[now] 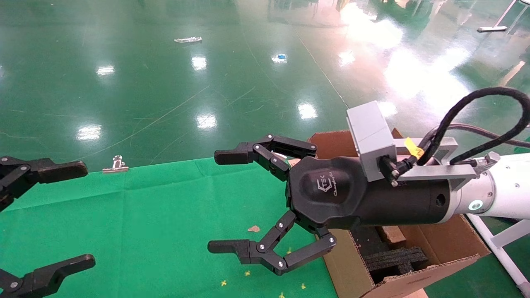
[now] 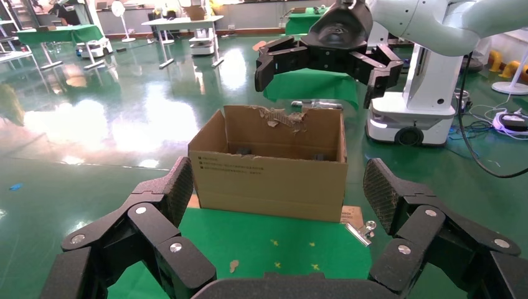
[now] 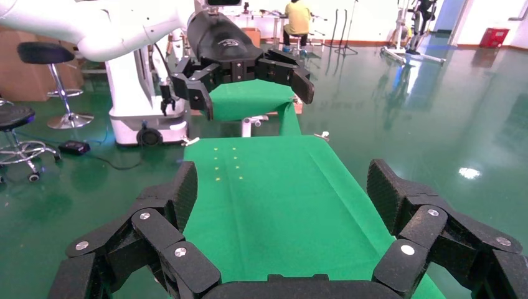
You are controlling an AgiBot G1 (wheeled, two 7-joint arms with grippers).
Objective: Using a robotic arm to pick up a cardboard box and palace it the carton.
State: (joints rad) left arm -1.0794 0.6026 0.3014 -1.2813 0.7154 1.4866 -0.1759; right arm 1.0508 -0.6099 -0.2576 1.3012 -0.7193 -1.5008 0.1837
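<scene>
Cardboard box [image 1: 391, 234]: from the head view, apparently lying inside the carton [image 1: 352, 269], a small reddish-brown block showing only in part beside the black foam [image 1: 393, 258], below the robotic arm [image 1: 505, 194]. Looks narrow and flat-faced; no hole or tape to make out from here. Judging by that, placing done or nearly so, with little left beyond pulling the arm clear. Right hand [image 1: 221, 201] stretched out past the carton over the green tabletop [image 1: 165, 215], fingers spread wide, holding nothing. Left hand [image 1: 83, 214] at the tabletop's left edge, also spread apart and empty.

From the left wrist view: carton [image 2: 268, 180] standing at the far end of the tabletop, one torn flap [image 2: 283, 117] upright at the back, inside mostly hidden, so no box to confirm there. Right hand [image 2: 319, 81] hanging above the carton, gaping and empty. Binder clip [image 2: 361, 232] near the carton's base.

From the right wrist view: only bare green tabletop [image 3: 280, 205] between the wide-apart fingers, and the left hand [image 3: 255, 93] beyond, agape. No box or carton in sight here.
</scene>
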